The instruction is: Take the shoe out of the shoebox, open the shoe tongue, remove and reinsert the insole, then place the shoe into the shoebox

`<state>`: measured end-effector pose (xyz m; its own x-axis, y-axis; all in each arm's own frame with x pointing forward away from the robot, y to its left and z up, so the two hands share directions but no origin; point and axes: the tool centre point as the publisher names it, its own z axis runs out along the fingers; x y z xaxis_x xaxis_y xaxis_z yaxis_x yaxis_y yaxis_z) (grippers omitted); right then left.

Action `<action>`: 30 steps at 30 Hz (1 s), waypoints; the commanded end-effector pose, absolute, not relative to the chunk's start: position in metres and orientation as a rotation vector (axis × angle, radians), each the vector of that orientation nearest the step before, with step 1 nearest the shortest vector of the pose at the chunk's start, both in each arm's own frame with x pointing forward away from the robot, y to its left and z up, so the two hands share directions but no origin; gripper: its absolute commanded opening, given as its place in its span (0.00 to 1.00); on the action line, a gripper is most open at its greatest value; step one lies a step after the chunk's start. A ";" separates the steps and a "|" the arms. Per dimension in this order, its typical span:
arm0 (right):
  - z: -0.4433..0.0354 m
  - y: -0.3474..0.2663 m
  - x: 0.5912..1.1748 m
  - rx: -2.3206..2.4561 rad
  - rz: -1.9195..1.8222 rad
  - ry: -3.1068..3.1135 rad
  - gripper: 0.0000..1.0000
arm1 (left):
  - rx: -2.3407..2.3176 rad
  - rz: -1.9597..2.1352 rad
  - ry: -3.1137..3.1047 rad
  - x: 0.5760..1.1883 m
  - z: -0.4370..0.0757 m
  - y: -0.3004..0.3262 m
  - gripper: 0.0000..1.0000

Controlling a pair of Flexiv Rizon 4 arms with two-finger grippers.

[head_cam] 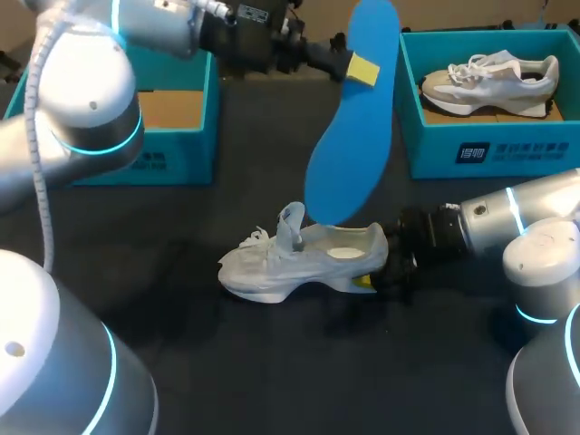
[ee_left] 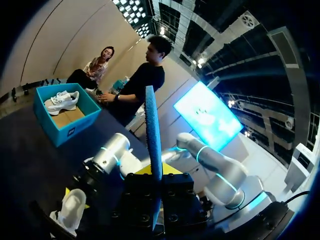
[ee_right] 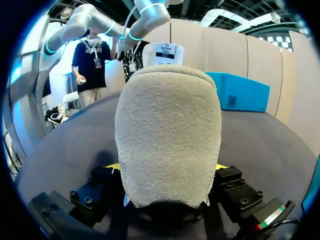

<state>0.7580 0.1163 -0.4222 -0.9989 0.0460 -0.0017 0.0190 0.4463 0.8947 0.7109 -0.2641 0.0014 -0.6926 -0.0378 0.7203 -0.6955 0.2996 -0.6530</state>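
A long blue insole [head_cam: 352, 127] hangs in the air above the table's middle, with my left gripper [head_cam: 356, 67] shut on its upper end. In the left wrist view the insole [ee_left: 152, 135] stands edge-on between the fingers of that gripper [ee_left: 156, 186]. Below it a white shoe [head_cam: 299, 256] sits upright on the dark table, toe to the left, tongue pulled up. My right gripper [head_cam: 368, 275] is shut on the heel. In the right wrist view the grey heel [ee_right: 167, 130] fills the space between the fingers of that gripper [ee_right: 167, 169].
A teal shoebox [head_cam: 494, 145] at the back right holds a second white shoe [head_cam: 489, 82]. Another teal box [head_cam: 181, 136] with a cardboard floor stands at the back left. The same left box [ee_right: 240, 90] shows ahead of the heel.
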 end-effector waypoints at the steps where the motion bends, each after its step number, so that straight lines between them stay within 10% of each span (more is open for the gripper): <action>1: -0.424 0.118 0.758 0.061 1.631 2.654 0.00 | 0.715 1.534 -1.920 0.698 0.006 -0.260 0.00; 30: -0.424 0.118 0.758 0.061 1.631 2.654 0.00 | 0.758 1.501 -1.862 0.652 0.042 -0.247 0.00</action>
